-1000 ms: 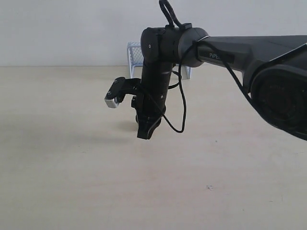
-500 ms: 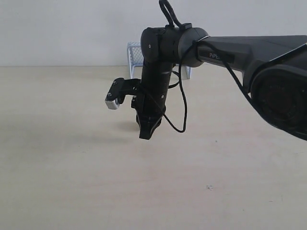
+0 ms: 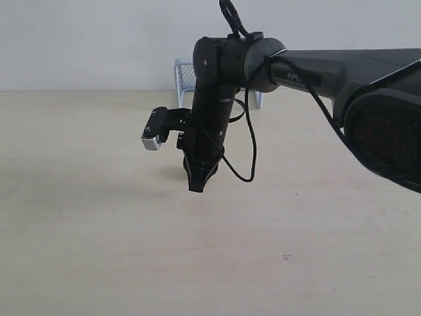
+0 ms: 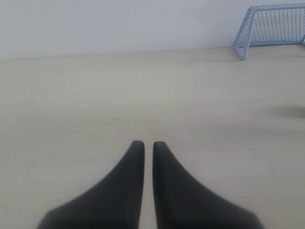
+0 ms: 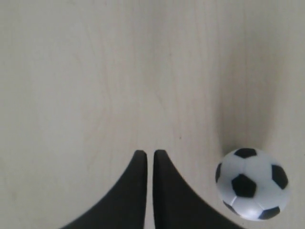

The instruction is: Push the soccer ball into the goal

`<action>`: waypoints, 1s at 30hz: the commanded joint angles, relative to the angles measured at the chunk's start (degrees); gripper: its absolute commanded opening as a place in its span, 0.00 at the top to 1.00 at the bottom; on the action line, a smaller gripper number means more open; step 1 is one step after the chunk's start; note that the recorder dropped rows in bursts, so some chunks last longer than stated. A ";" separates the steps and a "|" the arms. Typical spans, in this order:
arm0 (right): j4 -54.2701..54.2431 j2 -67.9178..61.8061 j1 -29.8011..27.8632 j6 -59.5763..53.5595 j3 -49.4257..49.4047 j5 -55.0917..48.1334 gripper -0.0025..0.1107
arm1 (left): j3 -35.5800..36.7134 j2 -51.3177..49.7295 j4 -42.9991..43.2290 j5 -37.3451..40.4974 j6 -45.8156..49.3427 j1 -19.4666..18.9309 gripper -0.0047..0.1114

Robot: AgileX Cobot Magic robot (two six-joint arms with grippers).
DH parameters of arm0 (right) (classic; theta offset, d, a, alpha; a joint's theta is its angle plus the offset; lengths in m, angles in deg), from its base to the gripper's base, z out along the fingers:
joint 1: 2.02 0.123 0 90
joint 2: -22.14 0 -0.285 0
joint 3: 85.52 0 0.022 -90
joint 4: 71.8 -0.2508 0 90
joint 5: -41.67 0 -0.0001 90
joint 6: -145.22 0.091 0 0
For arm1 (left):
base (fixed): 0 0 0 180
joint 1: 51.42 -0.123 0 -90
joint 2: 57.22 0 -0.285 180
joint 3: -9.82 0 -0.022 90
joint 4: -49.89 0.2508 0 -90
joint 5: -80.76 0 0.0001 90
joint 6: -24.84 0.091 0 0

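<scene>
Two fingers of my right claw (image 5: 146,152) are pressed nearly together, only a slit between them, pinching nothing, pointed down at the table (image 5: 95,71). Just beside one finger, not touching, lies the soccer ball (image 5: 251,183). It looks light, hard and quick to roll, so I would not pinch it. Better a soft nudge at mid-height, on the side away from the goal (image 3: 185,74).

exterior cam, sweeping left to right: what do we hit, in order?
wrist camera → right end effector → black arm link → large round joint housing. The goal is left out: the arm overlaps it.
</scene>
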 commanded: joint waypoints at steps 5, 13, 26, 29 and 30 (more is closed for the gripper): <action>0.12 0.12 0.19 -0.54 0.32 -0.41 0.98 | -0.24 0.19 -0.38 -0.66 -0.53 -0.30 0.91; 4.46 0.12 -0.02 0.54 0.32 -0.41 0.98 | -0.24 0.19 -0.38 -0.66 -0.53 -0.30 0.91; 4.33 0.12 -0.02 -0.11 0.32 -0.41 0.98 | -0.24 0.19 -0.38 -0.66 -0.53 -0.30 0.91; 4.07 0.12 -0.02 -0.11 0.32 -0.41 0.98 | -0.24 0.19 -0.38 -0.66 -0.53 -0.30 0.91; 3.94 0.12 -0.02 -0.11 0.32 -0.41 0.98 | -0.24 0.19 -0.38 -0.66 -0.53 -0.30 0.91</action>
